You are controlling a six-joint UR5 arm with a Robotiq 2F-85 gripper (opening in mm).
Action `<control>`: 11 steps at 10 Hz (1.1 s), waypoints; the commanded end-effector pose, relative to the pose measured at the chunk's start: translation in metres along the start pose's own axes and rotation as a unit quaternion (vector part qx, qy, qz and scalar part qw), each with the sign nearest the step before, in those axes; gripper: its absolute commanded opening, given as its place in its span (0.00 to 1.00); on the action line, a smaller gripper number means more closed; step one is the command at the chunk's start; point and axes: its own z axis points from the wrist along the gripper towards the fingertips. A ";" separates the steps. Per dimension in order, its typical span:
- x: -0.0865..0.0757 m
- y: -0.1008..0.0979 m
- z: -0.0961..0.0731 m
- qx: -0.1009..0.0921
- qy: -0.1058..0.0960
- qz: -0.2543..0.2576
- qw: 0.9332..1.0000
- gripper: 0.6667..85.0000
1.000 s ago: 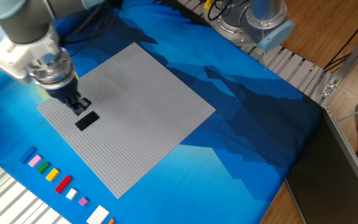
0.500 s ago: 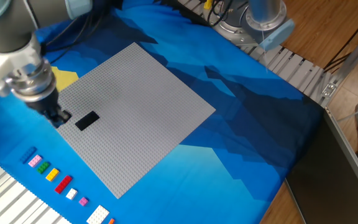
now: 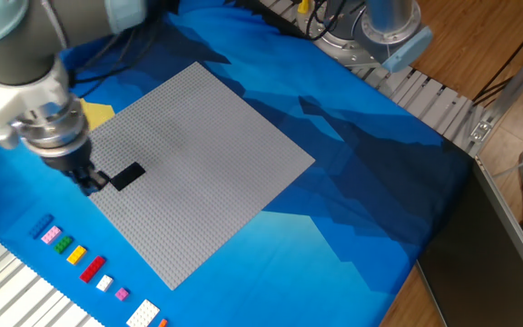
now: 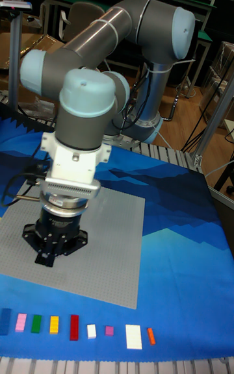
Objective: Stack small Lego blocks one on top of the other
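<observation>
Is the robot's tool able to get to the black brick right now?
Probably yes. The tool hovers at the grey plate's edge, right beside the black brick, and nothing lies between them. It is shut.

The single arm reaches down over the table, its grey links and light blue joint caps folded in a bend above the wrist. The wrist points almost straight down, with the white flange and the ribbed ring under it. The gripper (image 3: pixel 93 182) is black and hangs with its fingertips (image 4: pixel 47 258) some way above the surface. In the fixed view the two fingers look close together, and they are closed
</observation>
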 end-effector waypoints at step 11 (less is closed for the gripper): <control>-0.010 0.017 0.006 -0.005 -0.035 -0.003 0.999 0.01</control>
